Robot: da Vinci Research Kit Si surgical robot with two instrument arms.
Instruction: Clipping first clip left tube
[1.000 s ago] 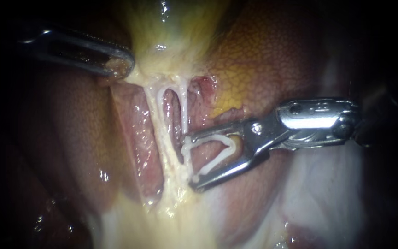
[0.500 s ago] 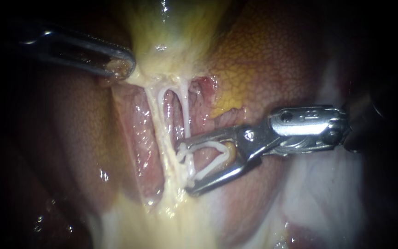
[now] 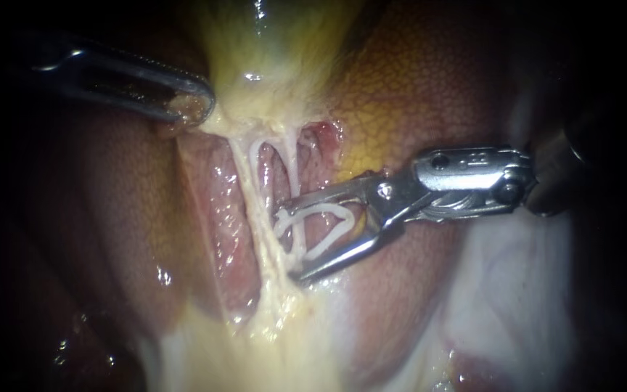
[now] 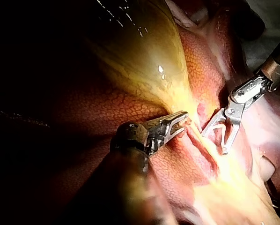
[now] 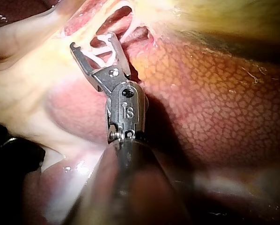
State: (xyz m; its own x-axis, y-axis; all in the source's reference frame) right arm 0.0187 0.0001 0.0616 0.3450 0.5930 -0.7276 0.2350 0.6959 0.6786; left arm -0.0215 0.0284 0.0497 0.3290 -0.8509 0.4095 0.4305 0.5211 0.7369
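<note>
The left instrument's slim steel pincer point(image 3: 196, 104) is clenched on wet yellow fatty tissue point(image 3: 248, 109) below the glossy gallbladder point(image 3: 277, 43). The right instrument's pincer point(image 3: 288, 247) stands wide, grasping a white V-shaped plastic clip point(image 3: 332, 209) whose mouth points toward the endoscope view's left. It lies crosswise to the pale stringy left tube point(image 3: 250, 185), which runs top to bottom just beside the clip's tips, while the thinner right tube point(image 3: 292, 163) passes between its arms.
</note>
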